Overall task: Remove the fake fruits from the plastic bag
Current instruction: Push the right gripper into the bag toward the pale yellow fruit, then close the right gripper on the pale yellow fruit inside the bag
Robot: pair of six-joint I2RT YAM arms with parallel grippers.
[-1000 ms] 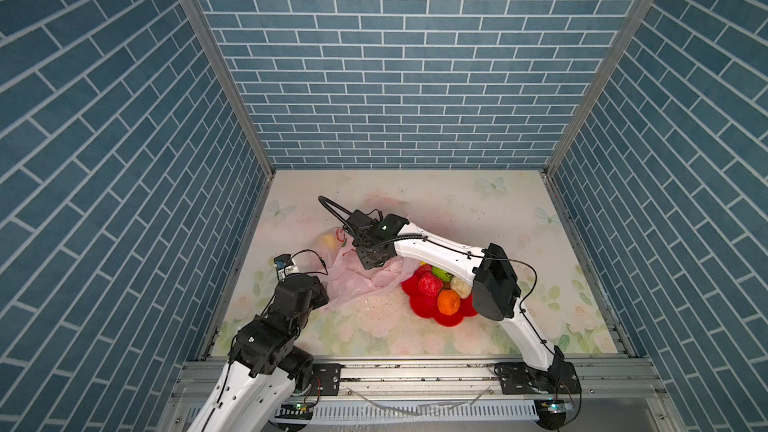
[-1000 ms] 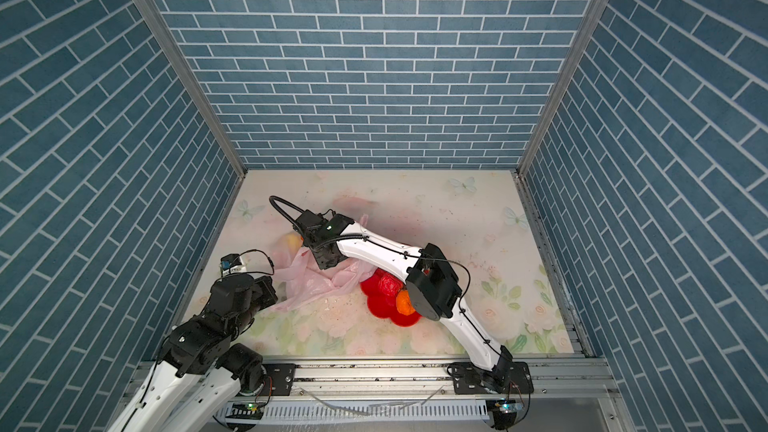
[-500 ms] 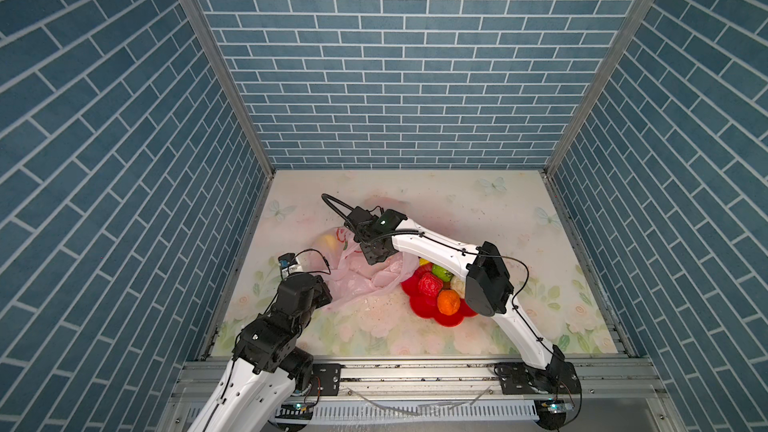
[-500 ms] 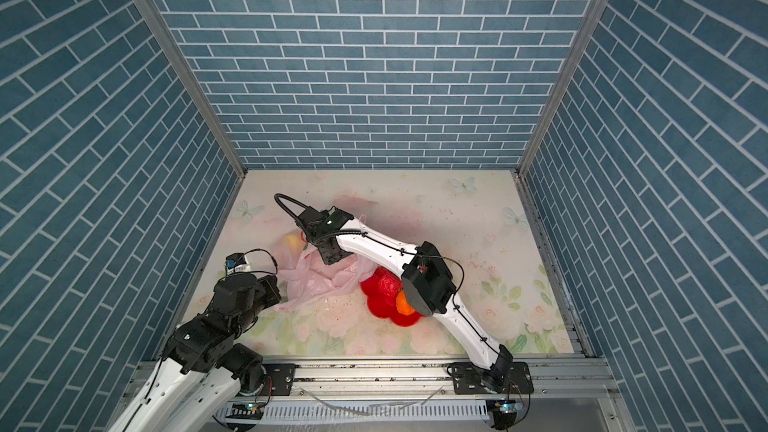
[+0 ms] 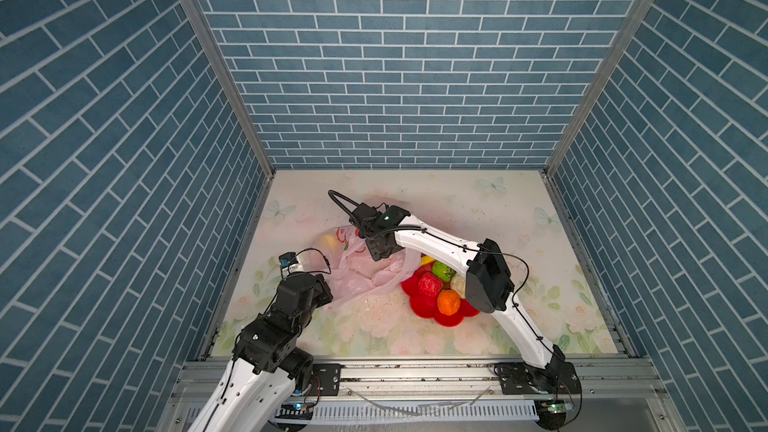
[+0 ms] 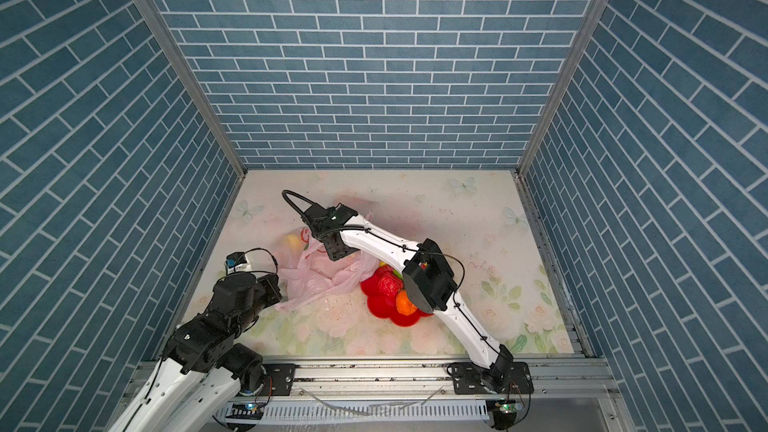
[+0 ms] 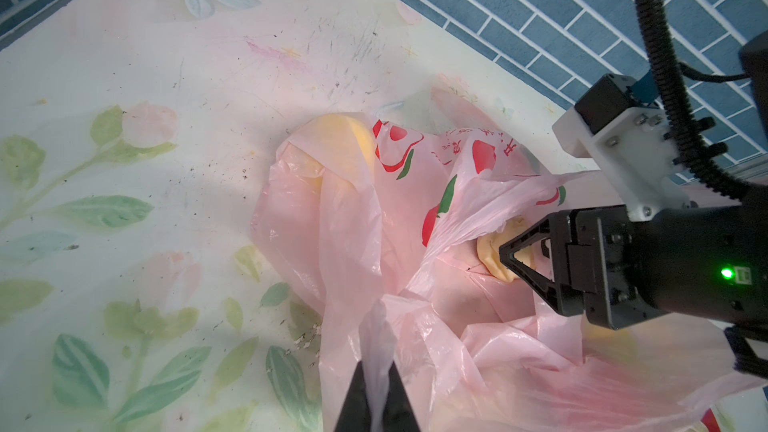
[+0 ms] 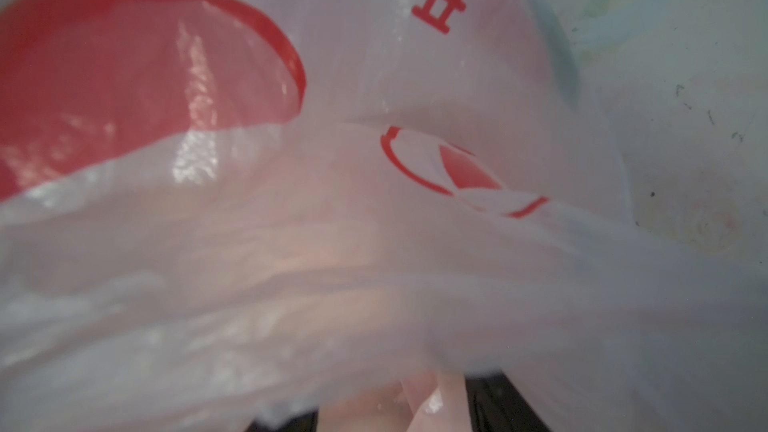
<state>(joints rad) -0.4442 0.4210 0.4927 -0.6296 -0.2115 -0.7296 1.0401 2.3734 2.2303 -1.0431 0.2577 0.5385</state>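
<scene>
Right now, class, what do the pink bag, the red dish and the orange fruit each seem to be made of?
The pink bag looks like thin plastic film, translucent and glossy: it crinkles, and a yellow fruit shows through. The red dish is probably hard plastic, smooth and evenly red. The orange fruit seems moulded plastic, judging by its shine.

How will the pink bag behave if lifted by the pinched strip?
Probably floppy: the plastic bag is thin, crumpled, bunched into a strip in the shut left gripper. Likely light: its film is translucent. The round yellow fruit inside could roll.
</scene>
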